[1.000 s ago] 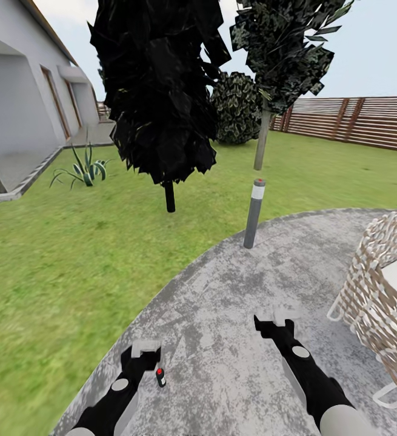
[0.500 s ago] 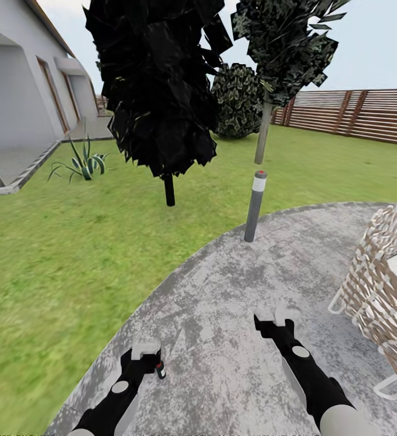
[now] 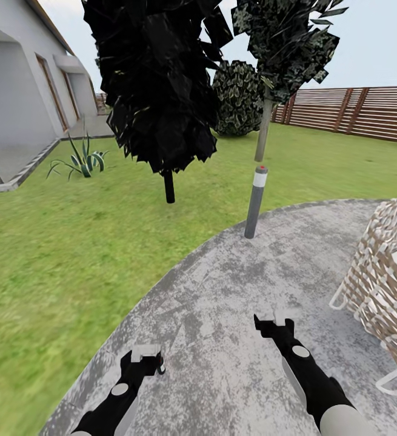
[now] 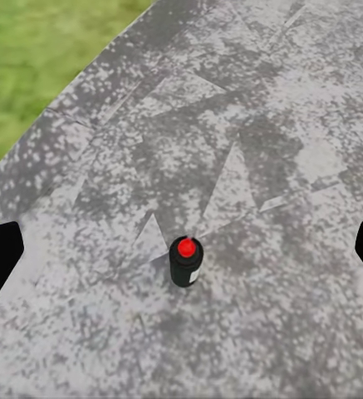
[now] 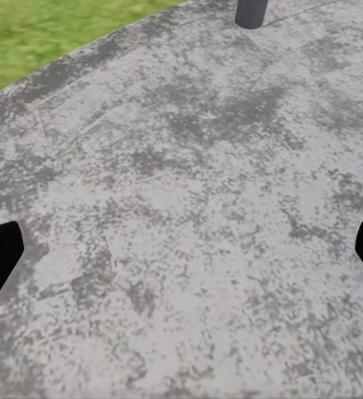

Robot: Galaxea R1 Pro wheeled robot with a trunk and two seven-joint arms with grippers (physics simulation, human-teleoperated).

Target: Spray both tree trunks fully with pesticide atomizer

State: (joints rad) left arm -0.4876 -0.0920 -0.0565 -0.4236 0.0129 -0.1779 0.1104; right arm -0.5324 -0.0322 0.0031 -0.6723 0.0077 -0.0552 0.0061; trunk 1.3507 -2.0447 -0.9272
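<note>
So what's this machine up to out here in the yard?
It is a two-armed robot standing on a grey paved circle beside the lawn. Its left hand hangs open right above a small black bottle with a red top, which stands upright on the paving, untouched. The right hand is open too, holding nothing. Ahead stand two trees, a bollard lamp and a fence. No spraying has begun.

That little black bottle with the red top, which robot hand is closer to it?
Left. The left gripper hangs right above the bottle, jaws spread wide. The right gripper is off to the side over bare paving.
</note>
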